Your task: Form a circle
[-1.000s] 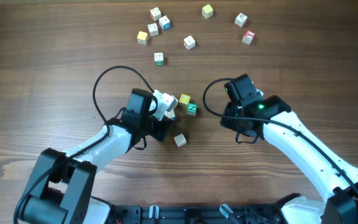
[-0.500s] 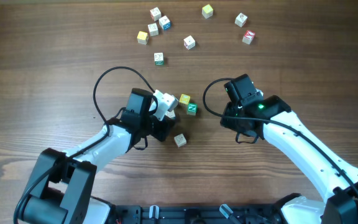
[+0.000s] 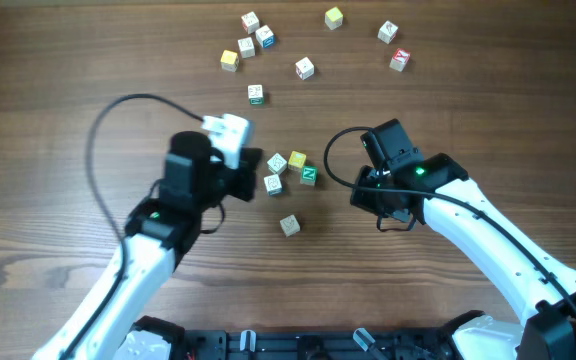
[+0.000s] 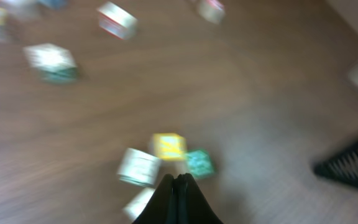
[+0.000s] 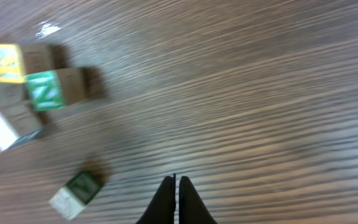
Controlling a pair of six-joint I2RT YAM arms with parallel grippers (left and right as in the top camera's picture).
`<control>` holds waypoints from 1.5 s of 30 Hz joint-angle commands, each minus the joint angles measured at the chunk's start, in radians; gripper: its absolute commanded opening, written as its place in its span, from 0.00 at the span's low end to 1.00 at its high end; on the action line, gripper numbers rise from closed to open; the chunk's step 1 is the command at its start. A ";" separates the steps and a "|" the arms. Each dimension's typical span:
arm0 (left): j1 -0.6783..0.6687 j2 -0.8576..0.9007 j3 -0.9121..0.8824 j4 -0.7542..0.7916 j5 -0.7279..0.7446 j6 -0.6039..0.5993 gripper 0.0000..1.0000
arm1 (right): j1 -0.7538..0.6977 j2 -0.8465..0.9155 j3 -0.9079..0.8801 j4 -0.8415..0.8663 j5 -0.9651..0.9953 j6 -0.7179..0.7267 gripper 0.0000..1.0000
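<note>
The circle's cubes lie loosely at mid-table: a white cube [image 3: 277, 162], a yellow cube [image 3: 297, 159], a green "N" cube [image 3: 309, 175] and a white cube [image 3: 273, 184] sit close together. Another white cube [image 3: 289, 225] lies apart, nearer the front. My left gripper [image 3: 256, 163] is shut and empty, just left of the cluster; its blurred wrist view shows the yellow cube [image 4: 169, 146] and green cube [image 4: 199, 163] beyond the tips [image 4: 178, 180]. My right gripper [image 3: 368, 198] is shut and empty, right of the cluster, over bare wood [image 5: 176, 180], with the "N" cube [image 5: 45, 90] ahead to its left.
Several loose letter cubes are scattered along the far side, among them a white-green one [image 3: 256, 94], a white-red one [image 3: 305, 68], a yellow one [image 3: 334, 17] and a red one [image 3: 399, 60]. The left arm's cable [image 3: 118, 105] loops over the table to the left.
My left arm has drawn back to the left and away from the cluster, uncovering two white cubes. The right gripper's jaws have closed; its arm has barely moved.
</note>
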 commanded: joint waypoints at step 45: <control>0.266 0.081 0.009 -0.106 -0.225 -0.113 0.08 | 0.248 0.367 0.003 0.593 -0.106 0.189 0.04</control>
